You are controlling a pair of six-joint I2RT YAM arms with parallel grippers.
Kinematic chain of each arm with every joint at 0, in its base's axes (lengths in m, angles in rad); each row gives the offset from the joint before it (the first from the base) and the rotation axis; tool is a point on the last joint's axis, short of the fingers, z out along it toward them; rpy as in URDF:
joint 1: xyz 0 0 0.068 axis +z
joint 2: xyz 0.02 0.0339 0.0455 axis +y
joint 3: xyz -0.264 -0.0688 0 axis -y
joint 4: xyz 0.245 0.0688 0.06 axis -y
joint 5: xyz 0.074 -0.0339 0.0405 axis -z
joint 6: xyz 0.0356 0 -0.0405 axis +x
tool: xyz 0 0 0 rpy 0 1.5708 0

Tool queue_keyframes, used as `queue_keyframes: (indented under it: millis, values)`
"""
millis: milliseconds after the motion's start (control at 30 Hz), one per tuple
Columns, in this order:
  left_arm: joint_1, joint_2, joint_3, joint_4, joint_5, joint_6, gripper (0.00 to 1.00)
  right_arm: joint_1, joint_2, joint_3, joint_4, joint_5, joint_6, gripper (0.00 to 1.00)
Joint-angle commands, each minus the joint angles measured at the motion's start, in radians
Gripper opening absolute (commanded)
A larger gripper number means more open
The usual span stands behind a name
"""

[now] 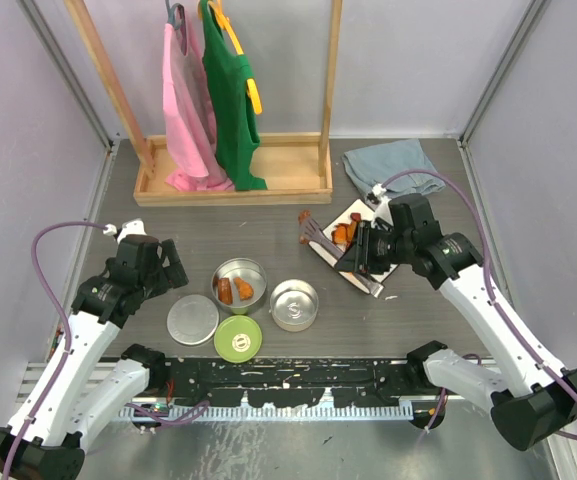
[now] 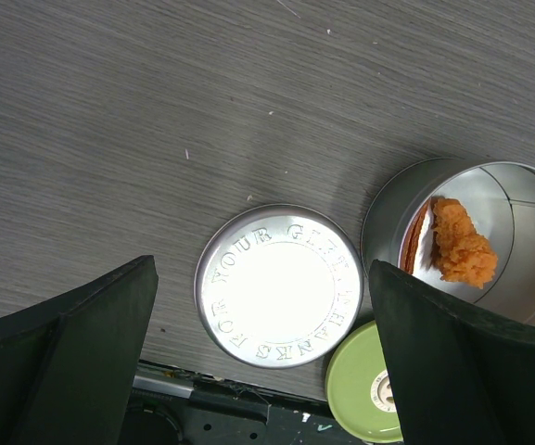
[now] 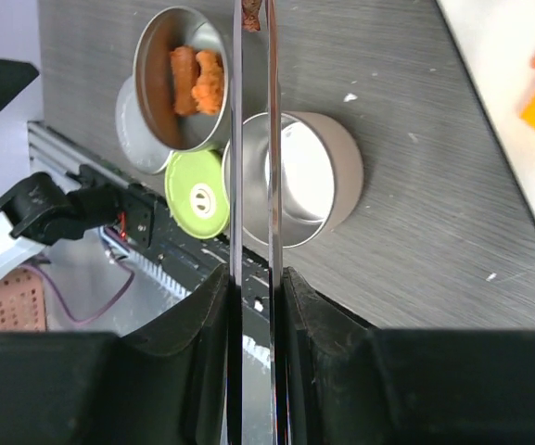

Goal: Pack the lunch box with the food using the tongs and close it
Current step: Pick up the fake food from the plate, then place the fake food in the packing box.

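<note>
Robotics lab cell, not a home: left arm [image 1: 83,335] & right arm [image 1: 488,300] bolted to a mounting rail [image 1: 298,372] at table [image 1: 268,225] edge, plain white panel walls [image 1: 28,150] w/ metal framing, staged props, e.g. mini wooden clothes rack [image 1: 233,185].

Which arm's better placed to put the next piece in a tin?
Right. The right gripper is shut on the tongs, whose tips pinch a dark chunk; the left gripper is open, empty, by the steel lid.

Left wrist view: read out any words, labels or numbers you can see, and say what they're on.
"FOR YOUR GIFT THANKS": embossed around the flat steel lid; a few letters washed out by glare.
Round sticker on the lime-green lid: too small to read.
</note>
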Motion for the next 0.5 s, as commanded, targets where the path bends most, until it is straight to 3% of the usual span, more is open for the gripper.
queue_keyframes:
  millis: [0, 300, 467]
  values:
    - [0.003, -0.006, 0.016, 0.031, -0.005, -0.012, 0.98, 0.043, 0.023, 0.006, 0.096, -0.103, 0.008, 0.23]
    - [0.004, -0.009, 0.015, 0.029, -0.009, -0.013, 0.98, 0.361, 0.204, 0.082, 0.134, 0.076, 0.043, 0.24]
    - [0.003, -0.011, 0.016, 0.030, -0.010, -0.013, 0.98, 0.430, 0.289, 0.114, 0.141, 0.121, 0.048, 0.24]
